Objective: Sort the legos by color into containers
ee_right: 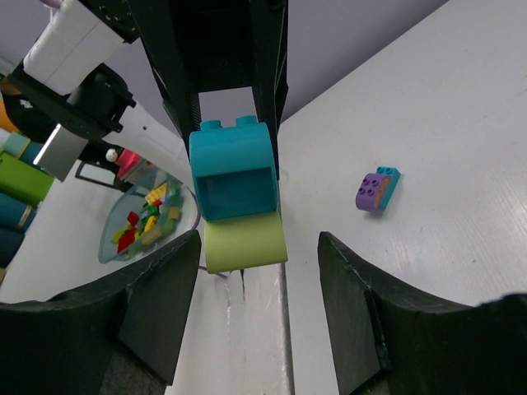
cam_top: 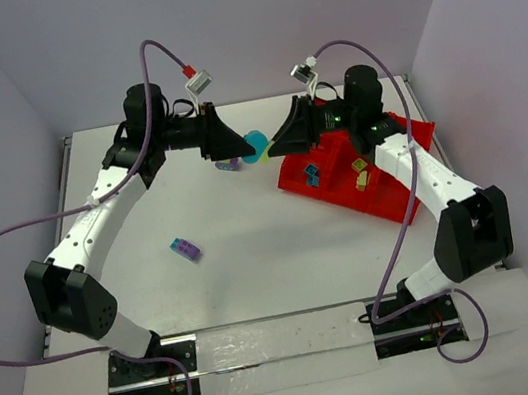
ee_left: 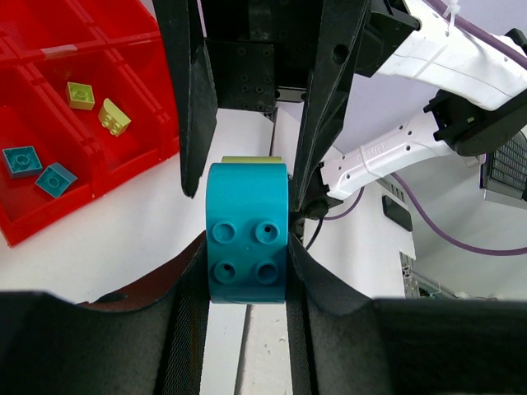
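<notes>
Only the left wrist view shows the teal brick's (ee_left: 247,239) four studs, which face back along the left gripper (ee_left: 247,276) clamping it. The right wrist view shows a yellow-green brick (ee_right: 244,243) joined to its other end, with the right gripper (ee_right: 258,247) spread wide around that and not touching. The pair hangs over the desk's (cam_top: 258,280) far middle, long axis running gripper to gripper, near the red tray (cam_top: 392,204) by the right edge.

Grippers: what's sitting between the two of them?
A teal brick joined to a yellow-green brick. The left gripper is shut on the teal one; the right gripper, open, straddles the yellow-green one. Both wrist views show it.
</notes>
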